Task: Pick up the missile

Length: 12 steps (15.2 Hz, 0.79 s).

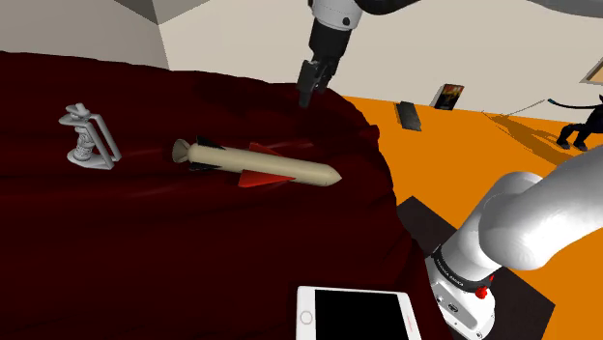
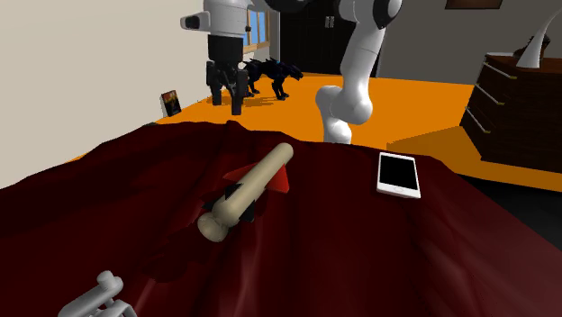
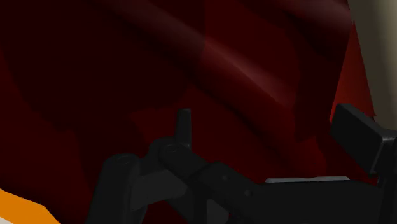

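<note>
Above the far side of the dark red cloth (image 1: 145, 251), the gripper (image 1: 307, 95) is hanging on the white arm with its two black fingers spread apart and nothing between them. In the second exterior view the gap between the fingers is showing plainly, and only folds of cloth are lying beneath them in the wrist view.

In the shoulder view, the missile (image 1: 256, 164) is lying flat on the cloth at about seven o'clock from the gripper, clear of it and untouched. Its tan body is running crosswise, nose pointing toward four o'clock, with red fins at the middle and dark ones nearer the blunt tail.

Farther out, a grey clamp-like thing (image 1: 89, 137) is standing at nine o'clock from the missile, and a white phone (image 1: 358, 314) with a black screen is lying at five o'clock, near the stand.

By my reading, the task is barely beginning: no grasp is made. What is left is bringing the open fingers over the body, lowering, closing across it and lifting.
</note>
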{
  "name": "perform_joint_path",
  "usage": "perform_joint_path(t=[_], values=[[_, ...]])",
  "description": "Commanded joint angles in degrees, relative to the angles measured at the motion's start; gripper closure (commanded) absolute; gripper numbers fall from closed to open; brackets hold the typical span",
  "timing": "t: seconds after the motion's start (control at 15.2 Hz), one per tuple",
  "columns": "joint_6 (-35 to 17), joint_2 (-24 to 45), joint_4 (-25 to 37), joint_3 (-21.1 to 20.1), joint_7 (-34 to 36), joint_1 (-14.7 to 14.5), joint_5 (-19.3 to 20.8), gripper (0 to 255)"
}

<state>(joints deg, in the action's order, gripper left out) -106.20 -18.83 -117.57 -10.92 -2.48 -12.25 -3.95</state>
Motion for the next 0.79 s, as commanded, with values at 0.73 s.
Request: perform_joint_path(t=[0.73], values=[[-3.3,17.6,12.1,-8.6,-5.4,-7.6,1.9,0]])
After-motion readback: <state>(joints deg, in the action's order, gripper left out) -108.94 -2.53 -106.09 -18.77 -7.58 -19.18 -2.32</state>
